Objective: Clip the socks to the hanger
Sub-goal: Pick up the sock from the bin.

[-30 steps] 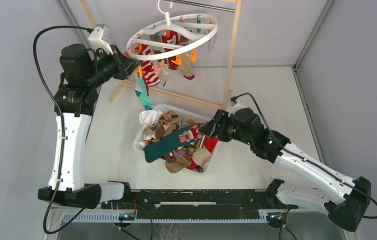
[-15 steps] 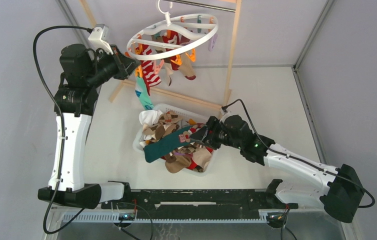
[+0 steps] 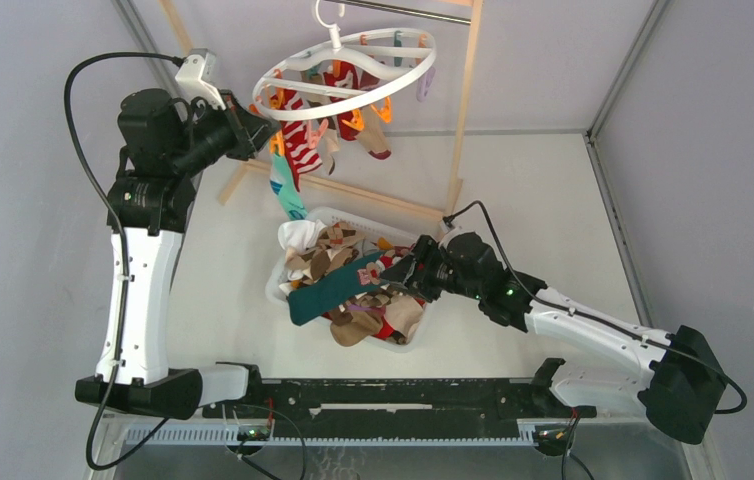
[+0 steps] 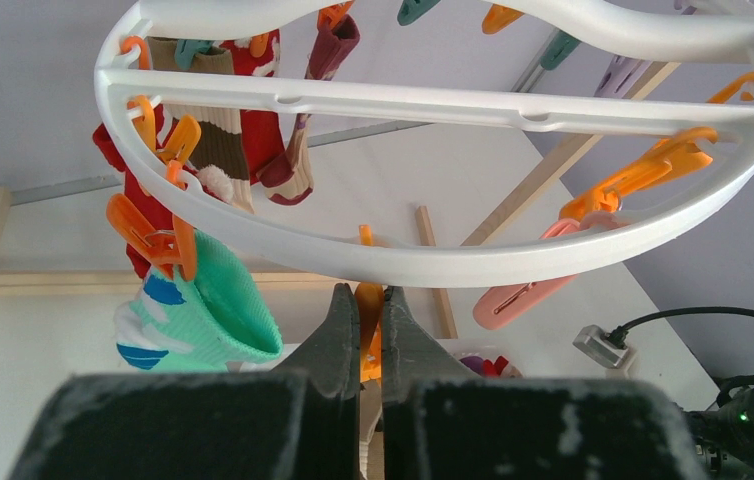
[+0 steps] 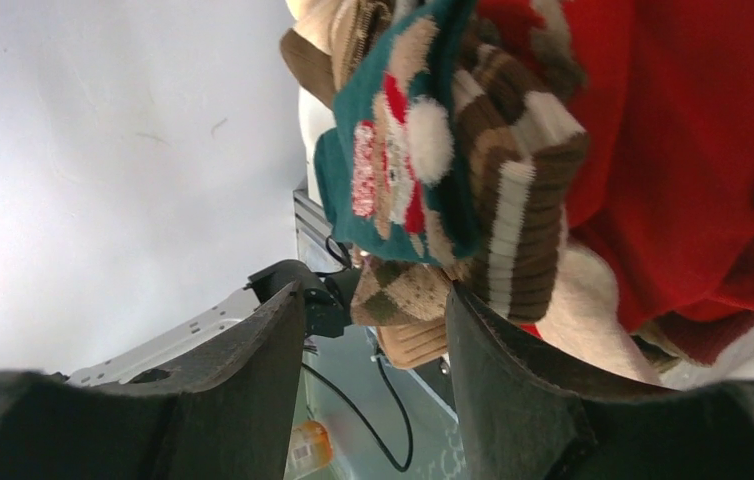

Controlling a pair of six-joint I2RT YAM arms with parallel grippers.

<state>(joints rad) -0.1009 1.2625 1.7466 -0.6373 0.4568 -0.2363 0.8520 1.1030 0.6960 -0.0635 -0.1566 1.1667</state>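
Observation:
The white ring hanger (image 3: pixel 353 75) hangs at the back with several socks clipped on, among them a mint-teal sock (image 4: pixel 203 310). My left gripper (image 3: pixel 271 140) is at its left rim, shut on an orange peg (image 4: pixel 369 330) under the ring (image 4: pixel 433 262). A pile of loose socks (image 3: pixel 353 285) fills the white tub. My right gripper (image 3: pixel 403 272) is open over the pile's right side, its jaws either side of a brown argyle sock (image 5: pixel 403 295) below a dark green sock (image 5: pixel 393 150).
The pale wooden pole frame (image 3: pixel 463 110) stands behind the tub (image 3: pixel 275 288). A black rail (image 3: pixel 393 395) runs along the near edge. A cable and plug (image 4: pixel 603 345) sit on my right arm's wrist camera.
My right gripper has moved left from the tub's right rim down into the sock pile. The left arm has stayed on the peg.

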